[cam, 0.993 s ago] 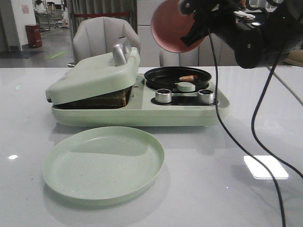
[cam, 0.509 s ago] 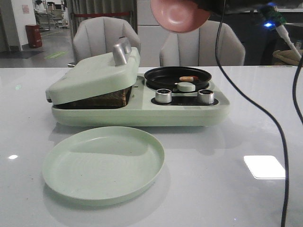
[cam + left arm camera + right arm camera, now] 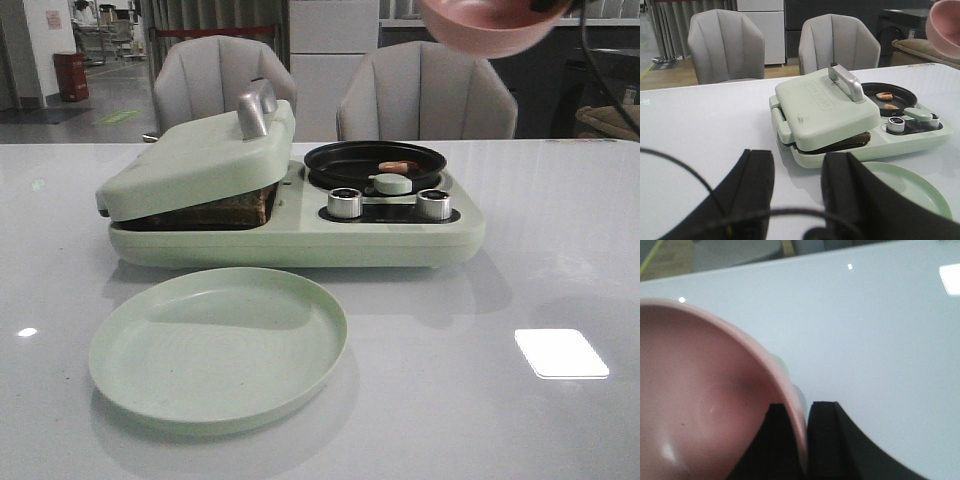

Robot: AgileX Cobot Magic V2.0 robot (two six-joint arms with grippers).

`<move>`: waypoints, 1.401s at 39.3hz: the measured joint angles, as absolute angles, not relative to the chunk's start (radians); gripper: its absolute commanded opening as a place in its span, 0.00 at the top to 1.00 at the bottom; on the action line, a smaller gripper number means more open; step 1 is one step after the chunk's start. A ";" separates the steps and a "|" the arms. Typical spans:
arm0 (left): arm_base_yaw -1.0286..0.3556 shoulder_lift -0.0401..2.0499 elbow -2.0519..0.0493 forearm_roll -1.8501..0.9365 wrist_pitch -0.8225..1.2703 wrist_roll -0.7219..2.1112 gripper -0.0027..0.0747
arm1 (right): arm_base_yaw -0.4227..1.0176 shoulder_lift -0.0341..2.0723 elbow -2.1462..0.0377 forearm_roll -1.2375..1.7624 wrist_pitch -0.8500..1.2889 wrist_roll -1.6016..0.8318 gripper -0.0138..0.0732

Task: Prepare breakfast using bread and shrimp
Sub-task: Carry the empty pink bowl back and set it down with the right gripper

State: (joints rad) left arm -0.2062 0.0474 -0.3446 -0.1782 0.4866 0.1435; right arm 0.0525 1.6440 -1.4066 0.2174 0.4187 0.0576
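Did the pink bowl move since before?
Yes. The pink bowl went up and to the right in the front view: it was above the black pan, and now it is past the pan's right edge.

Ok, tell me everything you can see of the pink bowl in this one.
The pink bowl is a smooth, matte, salmon-pink round dish, plastic or ceramic by its look, and empty as far as its visible inside shows. It is held in the air, clear of the table, up and to the right of the breakfast maker. The right tool pinches its rim, one finger inside and one outside. Nothing else touches it.
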 measured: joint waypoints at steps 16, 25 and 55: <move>-0.206 0.047 -0.345 -0.178 0.487 0.144 0.56 | -0.106 1.700 -1.409 0.253 0.782 -0.016 0.68; -0.206 0.047 -0.345 -0.178 0.487 0.144 0.56 | -0.113 1.833 -1.409 0.253 0.862 -0.030 0.68; -0.206 0.047 -0.345 -0.178 0.487 0.144 0.56 | -0.113 1.931 -1.441 0.098 0.837 -0.037 0.31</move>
State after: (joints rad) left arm -0.2062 0.0474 -0.3446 -0.1782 0.4866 0.1435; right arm -0.1129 1.9314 -1.4412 0.0984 0.8372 -0.0368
